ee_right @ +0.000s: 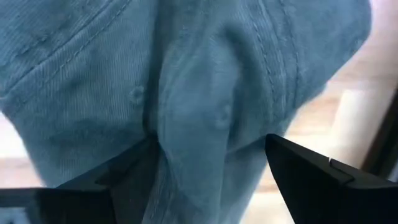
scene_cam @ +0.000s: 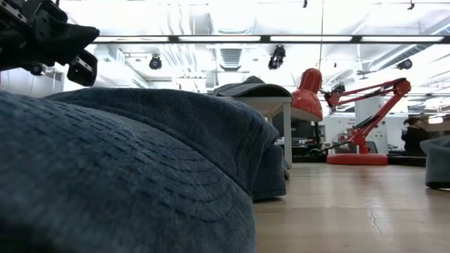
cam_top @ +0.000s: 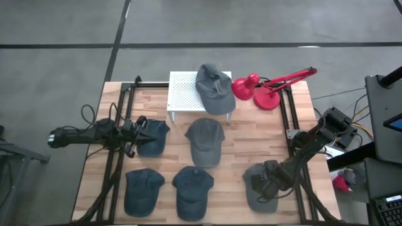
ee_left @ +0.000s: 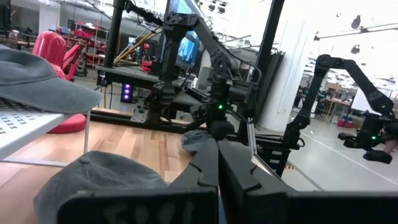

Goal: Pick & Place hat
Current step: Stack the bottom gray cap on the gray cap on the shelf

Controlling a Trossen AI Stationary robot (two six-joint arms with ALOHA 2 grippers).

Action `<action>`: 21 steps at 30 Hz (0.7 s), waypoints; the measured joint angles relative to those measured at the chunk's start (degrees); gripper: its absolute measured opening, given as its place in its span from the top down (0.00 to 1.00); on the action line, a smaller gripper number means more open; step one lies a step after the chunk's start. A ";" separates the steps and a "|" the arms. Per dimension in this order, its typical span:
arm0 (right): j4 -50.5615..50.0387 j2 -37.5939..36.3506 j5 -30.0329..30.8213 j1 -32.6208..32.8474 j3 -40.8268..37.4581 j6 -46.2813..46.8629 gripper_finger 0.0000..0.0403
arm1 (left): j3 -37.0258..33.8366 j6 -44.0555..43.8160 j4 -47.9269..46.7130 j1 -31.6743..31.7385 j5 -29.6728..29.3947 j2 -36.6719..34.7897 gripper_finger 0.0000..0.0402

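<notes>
On the worktop (cam_top: 245,141) I count six hats, all grey-blue denim caps. One sits on the white perforated stand (cam_top: 182,88) at the back, hanging off its right end next to the red lamp (cam_top: 270,88). One lies in the middle (cam_top: 205,141), two along the front edge (cam_top: 143,190) (cam_top: 193,188), one on the left (cam_top: 154,137) and one at the front right (cam_top: 260,185).

My right gripper (ee_right: 208,168) is down on that front-right hat, fingers spread wide, with a raised fold of the fabric standing between them. From the wrist view the left finger looks like it's touching the fold, the right one is clear of it, so it's not clamped on anything.

My left gripper (cam_top: 130,133) is at the left side, fingers pressed together with nothing in them, well above the left hat.

No actual bins or trays here, just the stand with that one cap on it.

Surface is light wood planks with a black frame around it. Floor is grey concrete. The low view shows a bright workshop with ceiling lights, and a person (scene_cam: 415,133) far off at the right.
</notes>
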 joint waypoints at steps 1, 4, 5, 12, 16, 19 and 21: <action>1.13 0.00 0.01 0.00 -0.92 0.01 0.26 | 0.00 0.12 -0.05 0.01 0.00 0.00 1.00; 3.28 -0.06 0.00 0.00 -2.97 0.62 0.27 | 0.00 0.07 -0.17 0.00 0.00 0.00 1.00; 3.61 -0.07 0.00 0.00 -3.35 0.67 0.28 | 0.00 -0.01 -0.17 0.00 0.00 0.01 1.00; 3.72 -0.07 0.00 -0.17 -3.54 0.71 0.43 | 0.00 -0.39 -0.15 0.00 0.00 0.00 1.00; 3.40 -0.02 0.00 -0.15 -3.12 0.63 0.56 | 0.00 -0.39 -0.08 0.01 0.00 0.01 1.00; 3.21 0.01 -0.02 -0.15 -2.38 0.50 0.66 | 0.00 -0.40 0.04 0.02 0.00 0.02 1.00; 3.09 0.02 -0.02 -0.11 -1.81 0.38 0.72 | 0.00 -0.41 0.05 0.01 0.00 0.00 1.00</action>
